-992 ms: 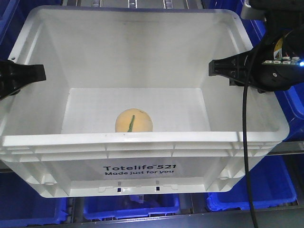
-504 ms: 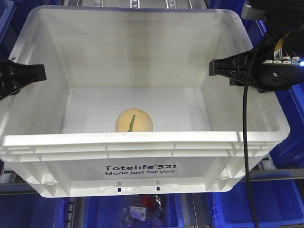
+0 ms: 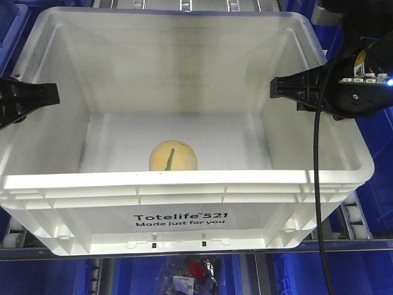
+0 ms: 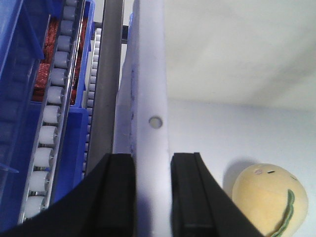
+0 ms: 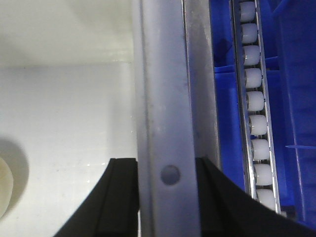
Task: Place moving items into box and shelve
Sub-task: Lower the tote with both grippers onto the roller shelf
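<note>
The white crate [image 3: 184, 212], printed "Totelife 521 Made just for you", fills most of the front view and is seen from above with its open top toward the camera. Its floor is largely bare; only 1 plush toy [image 3: 173, 156], pale orange-yellow with a green stripe, is seen inside, resting on the floor near the front wall and roughly midway between the side walls. Wide open floor is left to either side of the toy and behind it. A 2nd toy is not seen in any view.

Blue plastic bins [image 3: 374, 166] and roller tracks [image 5: 254, 123] are seen close around the crate, just beside its left and right walls and below its front edge, so little room is left outside the rim.

The left gripper [image 4: 152, 192] is set over the crate's left rim: in the left wrist view 1 black finger is pressed on the outer face of the wall and the other on the inner face, with the rim clamped between them. The toy [image 4: 269, 200] is seen just inside, apart from the fingers.

The right gripper [image 5: 167, 192] is clamped in the same way on the right rim, 1 finger on each face of the wall.
</note>
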